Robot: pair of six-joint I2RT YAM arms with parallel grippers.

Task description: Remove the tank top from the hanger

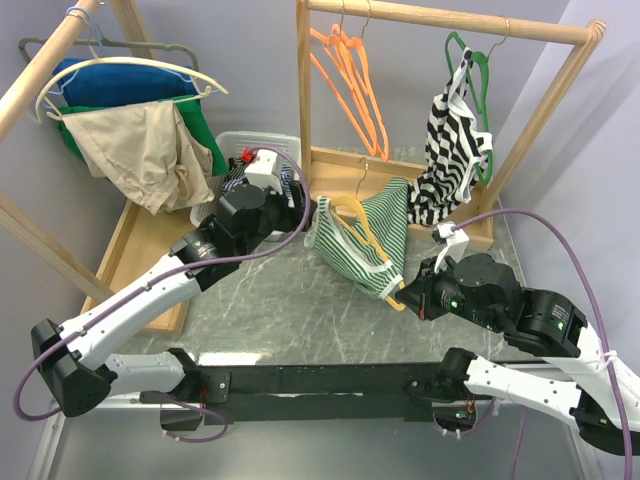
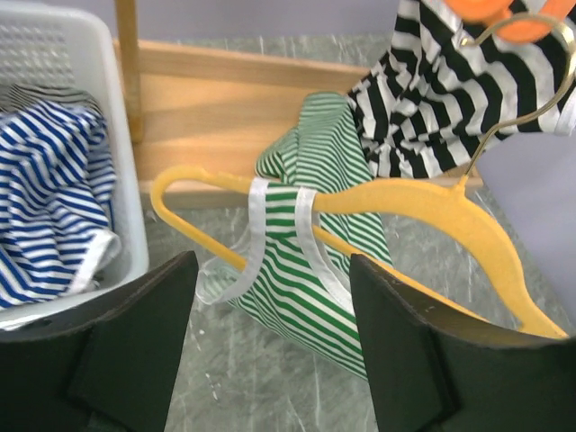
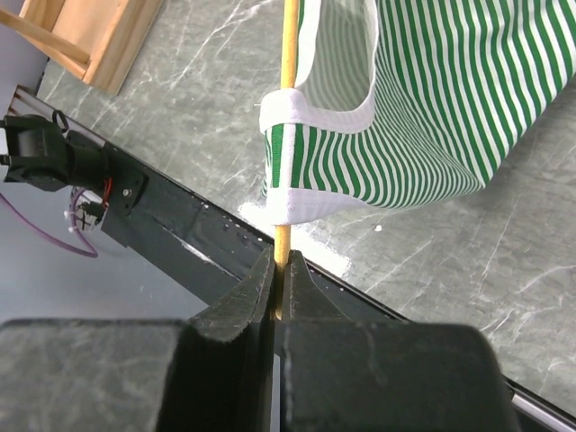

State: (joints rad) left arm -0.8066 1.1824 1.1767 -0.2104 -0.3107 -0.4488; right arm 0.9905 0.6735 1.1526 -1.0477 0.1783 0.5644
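The green-and-white striped tank top [image 1: 365, 240] is found at the middle of the desk [image 1: 300, 320], in front of the wooden rack [image 1: 450, 20], and it is draped on a yellow hanger [image 2: 423, 209]. In the left wrist view, one white-edged strap is seen looped over one arm of the hanger, and the striped body is hung below it down to the desk surface.

The right hand [image 3: 277, 279] is pressed together on the thin end of the yellow hanger, which is pinched between its fingers. Just above that grip, a white-banded edge of the tank top is wrapped around the hanger's arm.

The left hand [image 2: 270, 270] is spread wide and nothing is gripped between its fingers. It is held just in front of the hanger's curved end and the looped strap.

A white basket [image 2: 126, 207] is placed to the left of the tank top, and a blue-and-white striped garment [image 2: 45, 198] is contained in it. On the rack, a black-and-white striped garment [image 1: 450, 150] is hung from a green hanger [image 1: 475, 60], and bare orange hangers [image 1: 350, 80] are hung beside it.
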